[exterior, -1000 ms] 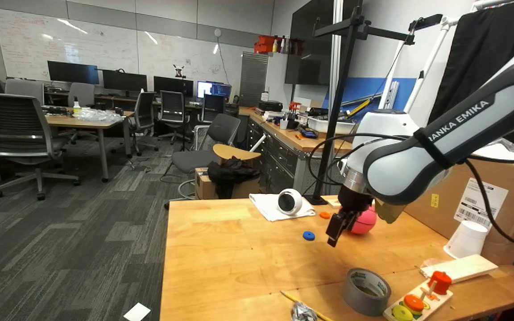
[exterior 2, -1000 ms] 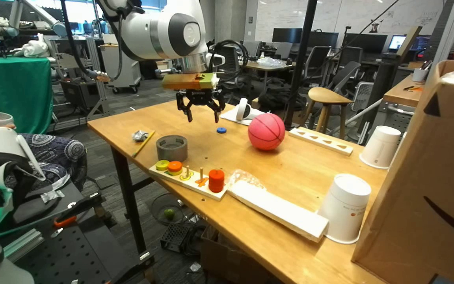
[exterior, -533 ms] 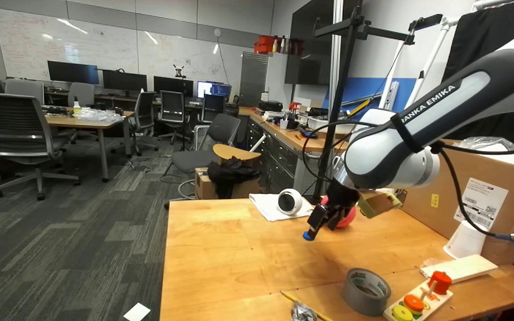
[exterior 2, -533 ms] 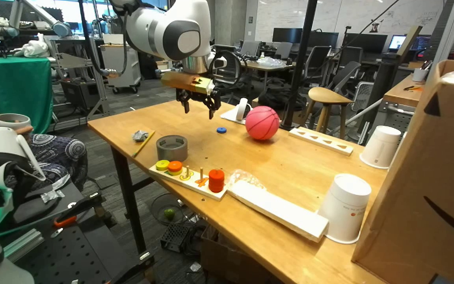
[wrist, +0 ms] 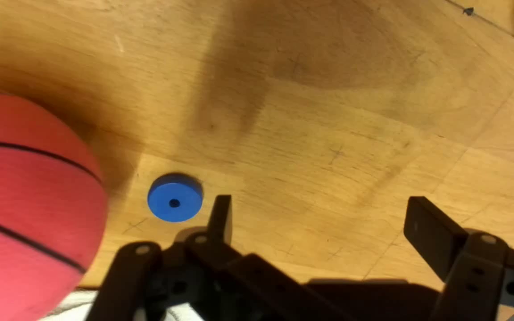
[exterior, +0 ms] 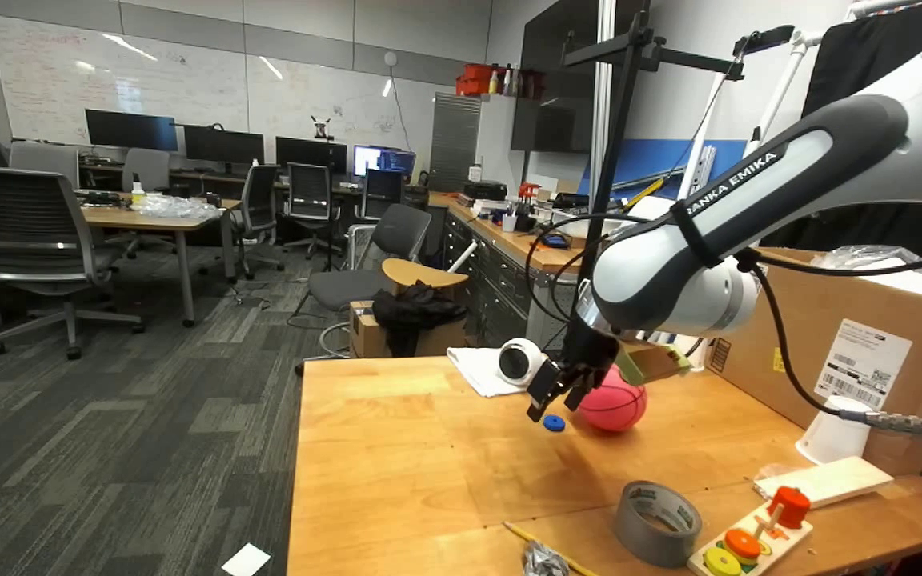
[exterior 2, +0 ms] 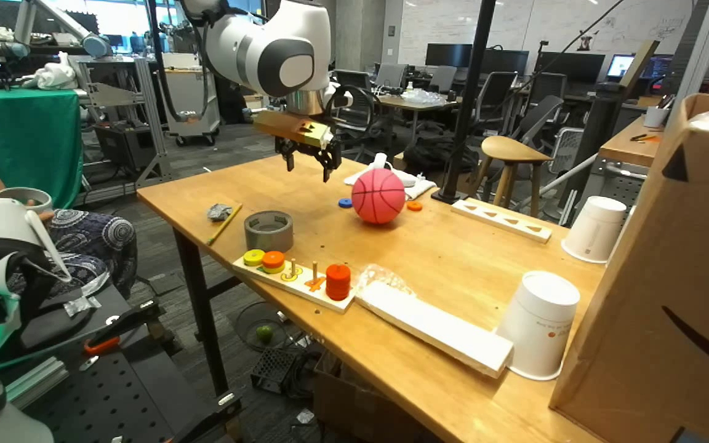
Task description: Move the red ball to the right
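Note:
The red ball (exterior 2: pixel 378 196), pinkish with black seams, is on the wooden table (exterior 2: pixel 440 258). It also shows in an exterior view (exterior: pixel 613 406), partly behind my gripper. In the wrist view the ball (wrist: pixel 29 200) fills the left edge and is cut off there. My gripper (exterior 2: pixel 308 172) is above the table beside the ball, with a visible gap between them. In the wrist view my gripper's two fingers (wrist: pixel 319 203) are wide apart with only table between them. The fingers also show in an exterior view (exterior: pixel 555 406).
A blue disc (wrist: pixel 175 200) lies between ball and gripper. An orange disc (exterior 2: pixel 414 205) lies beyond the ball. A tape roll (exterior 2: pixel 268 231), peg board (exterior 2: pixel 293 287), holed wooden strip (exterior 2: pixel 496 223), white cups (exterior 2: pixel 539 326) and cardboard box (exterior 2: pixel 656 295) stand around. A black pole (exterior: pixel 603 200) rises behind.
The ball has rolled across the table towards the gripper side, uncovering the orange disc. My gripper has moved leftward and away in an exterior view, staying open.

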Robot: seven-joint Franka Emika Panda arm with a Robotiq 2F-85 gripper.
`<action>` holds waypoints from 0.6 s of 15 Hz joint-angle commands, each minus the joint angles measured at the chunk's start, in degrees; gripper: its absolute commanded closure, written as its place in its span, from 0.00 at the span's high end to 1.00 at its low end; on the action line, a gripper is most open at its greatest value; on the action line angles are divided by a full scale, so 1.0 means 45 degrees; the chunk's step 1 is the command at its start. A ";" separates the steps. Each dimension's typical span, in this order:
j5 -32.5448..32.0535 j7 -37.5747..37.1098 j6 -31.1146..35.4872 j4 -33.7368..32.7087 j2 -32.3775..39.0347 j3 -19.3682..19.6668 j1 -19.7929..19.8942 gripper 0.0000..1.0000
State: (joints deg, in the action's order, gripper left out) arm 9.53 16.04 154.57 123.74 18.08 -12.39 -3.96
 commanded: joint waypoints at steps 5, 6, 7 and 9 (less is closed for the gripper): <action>-0.0908 -0.0616 -0.0134 -0.0603 -0.0009 0.1391 0.0843 1.00; -0.1727 -0.1018 -0.0035 -0.0290 -0.0486 0.2022 0.0745 1.00; -0.2717 -0.1220 -0.0184 0.0240 -0.1325 0.2624 0.0704 1.00; -0.4957 -0.2153 -0.0407 0.0836 -0.2553 0.3729 0.0457 1.00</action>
State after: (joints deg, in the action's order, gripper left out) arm -2.08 12.04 154.22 121.73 16.31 -1.48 -0.12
